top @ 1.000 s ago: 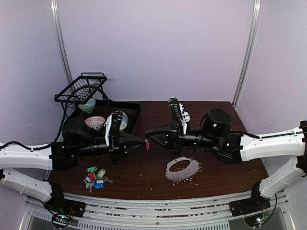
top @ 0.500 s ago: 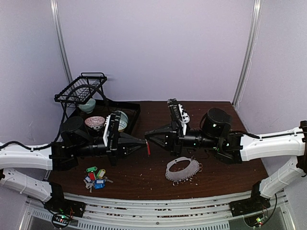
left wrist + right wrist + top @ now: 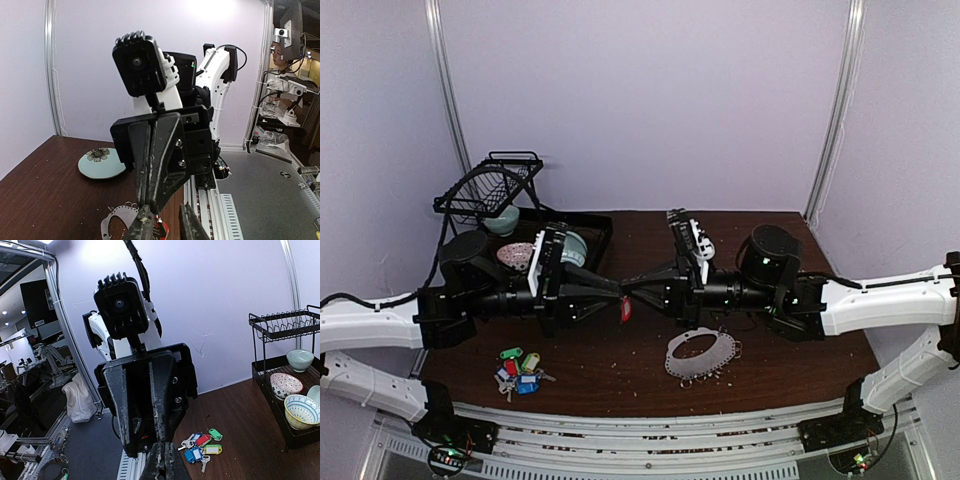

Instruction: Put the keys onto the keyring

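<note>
A key with a red tag (image 3: 626,311) hangs in mid-air over the table's middle, where my two grippers meet tip to tip. My right gripper (image 3: 631,290) is shut, and the red tag dangles just under its tips; what it pinches is hidden. My left gripper (image 3: 616,294) is open, its fingers either side of the red tag (image 3: 162,231) without closing on it. The other keys (image 3: 520,368), with green, red, blue and yellow tags, lie in a pile at the front left, also in the right wrist view (image 3: 202,445). The keyring (image 3: 672,357) lies flat at the front right.
A black wire dish rack (image 3: 490,185) with bowls stands at the back left, over a black tray (image 3: 600,225). A pale green plate (image 3: 100,162) lies on the table beyond the keyring (image 3: 112,222). A metal rail runs along the table's front edge (image 3: 650,420).
My left arm has drawn back a little to the left and risen slightly. The red tag hangs a bit lower. The right arm has hardly moved.
</note>
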You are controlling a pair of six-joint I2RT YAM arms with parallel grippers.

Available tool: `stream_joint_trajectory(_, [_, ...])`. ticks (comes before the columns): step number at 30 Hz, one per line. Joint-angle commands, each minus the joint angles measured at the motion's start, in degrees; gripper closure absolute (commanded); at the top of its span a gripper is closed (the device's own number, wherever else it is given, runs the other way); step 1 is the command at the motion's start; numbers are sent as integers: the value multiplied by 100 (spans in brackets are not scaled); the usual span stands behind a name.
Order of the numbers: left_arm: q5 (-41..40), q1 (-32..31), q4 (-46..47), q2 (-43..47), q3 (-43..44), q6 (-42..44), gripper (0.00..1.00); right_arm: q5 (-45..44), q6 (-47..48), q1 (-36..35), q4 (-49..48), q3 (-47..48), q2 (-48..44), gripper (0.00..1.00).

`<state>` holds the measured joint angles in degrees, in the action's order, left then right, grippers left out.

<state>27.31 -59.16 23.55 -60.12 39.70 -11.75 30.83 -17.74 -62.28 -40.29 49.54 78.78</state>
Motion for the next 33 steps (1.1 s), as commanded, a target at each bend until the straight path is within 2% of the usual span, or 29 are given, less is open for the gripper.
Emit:
stream_joint_trajectory(1, [243,69,-208,-75,222,135,80,203,64,-34,-121,168,-80,100])
stream_joint_trajectory(7, [40,93,-303,-106,266,111,92,204,43,-38,-197,112,-148,100])
stream_joint_trajectory(14, [104,106,-363,-120,222,37,86,111,90,-37,-229,62,-211,100])
stream_joint_trajectory(21, [112,115,-414,-137,173,-37,86,116,91,-36,-284,34,-240,100])
stream_joint_trajectory(26, [80,203,-350,-9,1,-150,79,100,112,-30,-295,12,-234,100])
stream_joint_trajectory(33, [128,229,-281,-34,9,-275,80,127,97,-31,-317,23,-197,100])
